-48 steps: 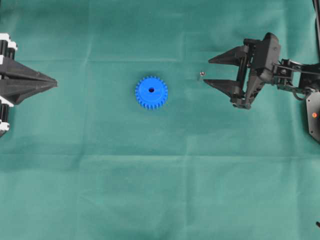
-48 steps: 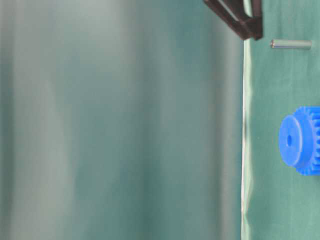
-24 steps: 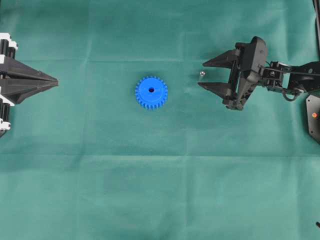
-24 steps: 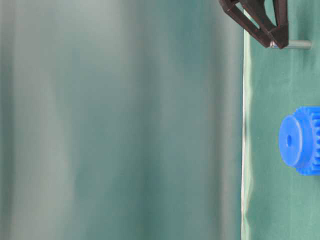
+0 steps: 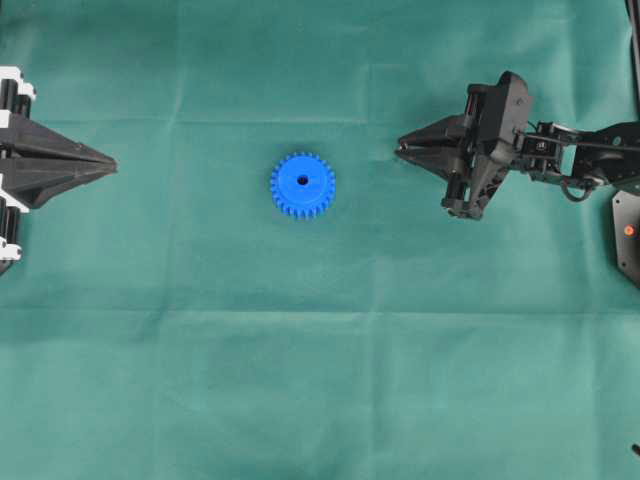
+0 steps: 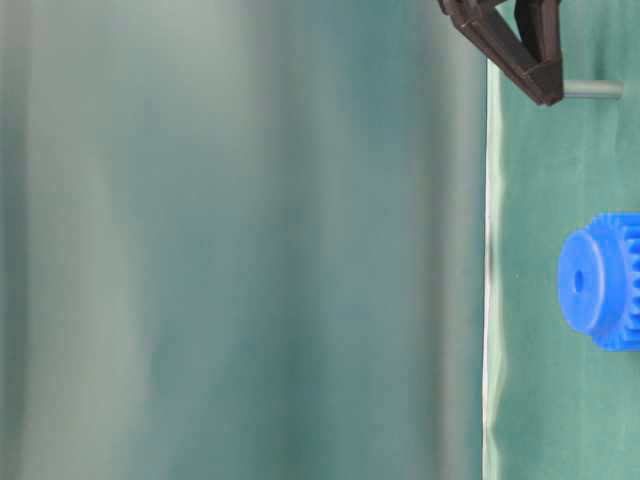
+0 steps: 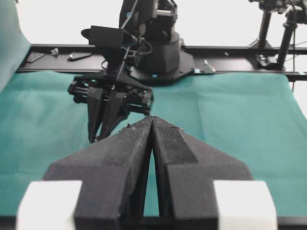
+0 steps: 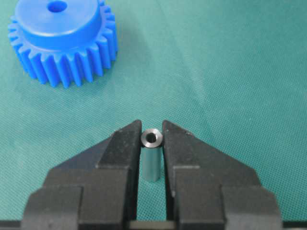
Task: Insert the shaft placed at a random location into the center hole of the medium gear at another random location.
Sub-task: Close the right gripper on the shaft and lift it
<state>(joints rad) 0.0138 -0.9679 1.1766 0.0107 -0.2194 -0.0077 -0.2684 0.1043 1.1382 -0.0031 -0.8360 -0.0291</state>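
Pick nearly done, insertion all to come. Right gripper (image 8: 152,143) narrowed onto the shaft (image 8: 152,158), fingertips (image 8: 128,139) flanking it, apparently touching; pin standing upright on the cloth (image 5: 200,380), not lifted. Medium gear (image 5: 302,185) flat, at about nine o'clock from the pin, well apart, center hole (image 5: 303,181) empty. Left gripper (image 5: 108,162) pinched together on nothing, idle at the cloth's nine o'clock edge.

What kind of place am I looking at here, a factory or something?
More likely a robotics lab test bench than a factory. Two black robot arms face each other over a green cloth, mounted on a black rail, with only a blue gear and a small metal pin to handle.
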